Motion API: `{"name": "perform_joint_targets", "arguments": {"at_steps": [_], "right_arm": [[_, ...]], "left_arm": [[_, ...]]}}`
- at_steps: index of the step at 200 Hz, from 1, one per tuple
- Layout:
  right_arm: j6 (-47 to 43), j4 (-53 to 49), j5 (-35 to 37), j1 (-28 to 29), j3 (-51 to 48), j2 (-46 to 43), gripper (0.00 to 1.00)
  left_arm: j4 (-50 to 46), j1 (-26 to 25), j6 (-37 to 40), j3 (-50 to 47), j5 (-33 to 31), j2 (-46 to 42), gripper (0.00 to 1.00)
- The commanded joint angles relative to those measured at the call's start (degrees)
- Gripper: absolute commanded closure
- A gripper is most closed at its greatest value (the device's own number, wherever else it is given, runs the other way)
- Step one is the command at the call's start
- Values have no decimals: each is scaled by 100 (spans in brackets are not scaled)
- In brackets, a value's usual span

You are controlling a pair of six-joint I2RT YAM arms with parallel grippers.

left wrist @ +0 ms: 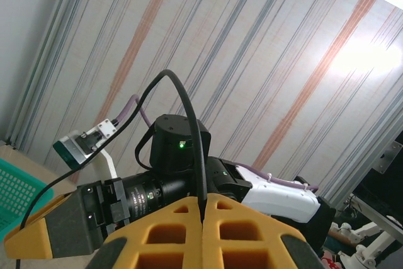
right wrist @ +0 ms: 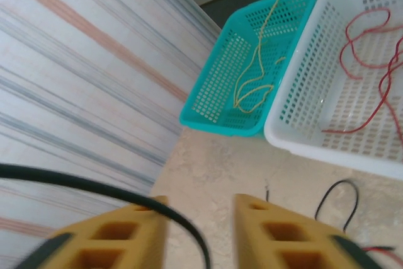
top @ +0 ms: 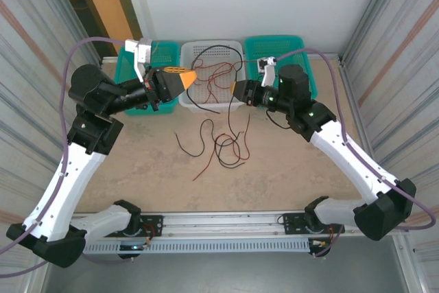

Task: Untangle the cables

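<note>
Bench [top: 158,169]: loose tangle of red and black cables [top: 226,145] lying mid-bench. Above and beyond it, left jaws pressed together on black cable [left wrist: 199,155]. Right jaws apart, same black cable crossing gap. Farther back: white basket [right wrist: 296,102] holding red cables [top: 221,72]. Teal basket [right wrist: 214,118] beside it holds yellow cable [right wrist: 255,74].

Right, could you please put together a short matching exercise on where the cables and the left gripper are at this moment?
Things:
1. yellow cable
2. left gripper
3. red-and-black tangle

Places or states:
A. lying loose on the table
B. inside a teal basket
C. shut on a black cable

Pairs: 1-B, 2-C, 3-A
</note>
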Motion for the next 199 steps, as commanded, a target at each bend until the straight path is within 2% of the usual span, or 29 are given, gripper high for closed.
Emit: {"name": "perform_joint_targets", "arguments": {"at_steps": [1, 4, 32, 53, 56, 67, 75, 80, 86, 103, 124, 151, 199], "right_arm": [[114, 141, 10, 48, -83, 3, 97], [114, 125, 47, 41, -95, -23, 100], [150, 27, 222, -81, -198, -265, 100], [111, -533, 440, -257, 45, -347, 100], [107, -605, 454, -295, 87, -354, 100], [112, -842, 524, -445, 243, -352, 100], [99, -1037, 571, -572, 405, -318, 100], [74, -1159, 607, -657, 550, -277, 100], [42, -1314, 658, -779, 723, -226, 100], [107, -1726, 751, -1215, 1241, 6, 100], [282, -2120, 669, -1830, 1896, 461, 100], [480, -2348, 437, -2525, 2559, 1200, 100], [479, -2650, 49, -3241, 3999, 2740, 100]], "left_arm": [[231, -28, 5, -58, -4, -126, 100], [194, -20, 37, -64, -33, -127, 100], [-412, 73, 403, -147, -444, -66, 100], [-1239, 178, 742, -302, -1460, -89, 99], [-1362, 197, 782, -337, -1614, -97, 95], [-1657, 242, 910, -505, -2056, -118, 60], [-1725, 270, 989, -659, -2144, -116, 38], [-1713, 271, 1034, -772, -2146, -126, 28], [-1709, 271, 1070, -895, -2183, -140, 21], [-1700, 271, 1012, -1214, -2362, -235, 13], [-1949, 271, 1064, -1399, -2571, -357, 11], [-2213, 271, 1161, -1567, -2563, -460, 14], [-2375, 269, 1089, -1891, -2340, -618, 18]]}}
